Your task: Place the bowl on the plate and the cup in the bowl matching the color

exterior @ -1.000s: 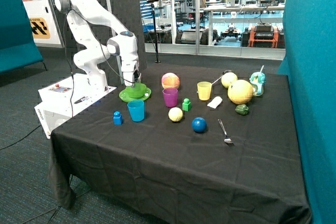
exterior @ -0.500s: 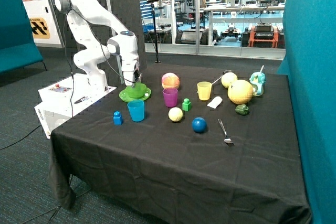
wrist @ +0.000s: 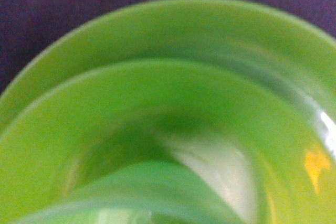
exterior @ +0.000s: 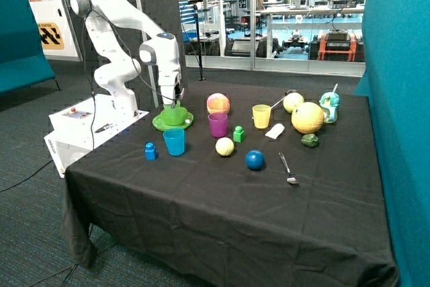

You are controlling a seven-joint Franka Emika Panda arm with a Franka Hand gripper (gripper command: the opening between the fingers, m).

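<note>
The table [exterior: 222, 213], under black cloth, filled the lower middle of the outside frame. My arm [exterior: 117, 38] bent down from the upper left to the plate [exterior: 158, 124] at the table's far left edge. The bowl [exterior: 173, 118] sat on the plate, and the cup [exterior: 175, 110] stood in the bowl; the wrist frame showed plate [wrist: 173, 24], bowl [wrist: 63, 114] and cup rim [wrist: 147, 182] nested. My pincer [exterior: 176, 102] was at the cup's top; I could not tell how wide it stood. A blue cup [exterior: 174, 142] stood just below the plate in the frame.
</note>
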